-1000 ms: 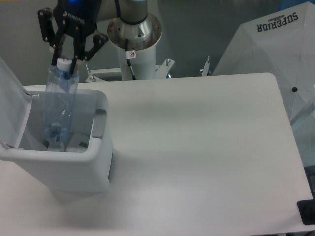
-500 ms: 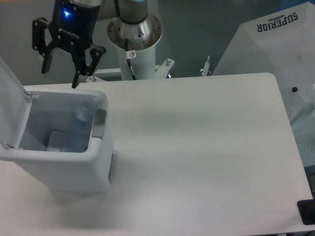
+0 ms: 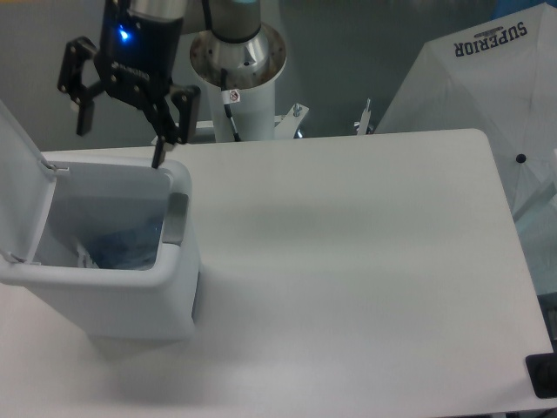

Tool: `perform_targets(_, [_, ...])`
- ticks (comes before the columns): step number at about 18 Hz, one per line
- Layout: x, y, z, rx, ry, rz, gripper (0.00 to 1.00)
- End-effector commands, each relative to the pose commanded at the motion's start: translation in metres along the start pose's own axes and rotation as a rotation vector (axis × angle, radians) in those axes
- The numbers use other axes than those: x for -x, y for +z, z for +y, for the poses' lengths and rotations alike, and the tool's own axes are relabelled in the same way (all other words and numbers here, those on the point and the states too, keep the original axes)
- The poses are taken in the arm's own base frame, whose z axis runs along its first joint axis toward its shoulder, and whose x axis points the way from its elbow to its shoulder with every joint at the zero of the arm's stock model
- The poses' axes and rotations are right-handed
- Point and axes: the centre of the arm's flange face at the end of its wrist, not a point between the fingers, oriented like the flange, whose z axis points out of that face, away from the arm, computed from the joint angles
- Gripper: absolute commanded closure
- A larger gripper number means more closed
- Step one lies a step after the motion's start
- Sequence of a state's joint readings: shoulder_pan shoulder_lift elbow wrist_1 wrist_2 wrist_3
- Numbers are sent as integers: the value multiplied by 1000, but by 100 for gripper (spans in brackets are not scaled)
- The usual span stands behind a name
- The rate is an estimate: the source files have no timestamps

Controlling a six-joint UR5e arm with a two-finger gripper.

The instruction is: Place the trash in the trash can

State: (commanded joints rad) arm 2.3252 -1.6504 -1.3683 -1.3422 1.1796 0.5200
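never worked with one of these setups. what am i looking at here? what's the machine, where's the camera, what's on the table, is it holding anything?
It is a single robot arm bolted behind a white table; the pale round column at the top is its base. One fixed camera looks down on the table from the front and above, so there is only this view.

The black part with the blue light is the arm's claw, a two-finger clamp. Its fingers are spread apart and nothing is between them.

On the table's left side stands a white trash can with its flip lid swung open. Inside, something clear and bluish, a plastic bottle, lies at the bottom; details are too blurred to tell.

At the right, off the table, is a white umbrella printed "SUPERIOR".
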Motion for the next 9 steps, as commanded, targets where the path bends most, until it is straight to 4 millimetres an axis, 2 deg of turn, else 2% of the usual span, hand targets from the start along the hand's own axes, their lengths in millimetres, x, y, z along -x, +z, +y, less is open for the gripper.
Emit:
perform_targets(5, [97,22,9,-11,-101,-60,0])
perform_targets(9, [162,44,28,19,-120,-72,0])
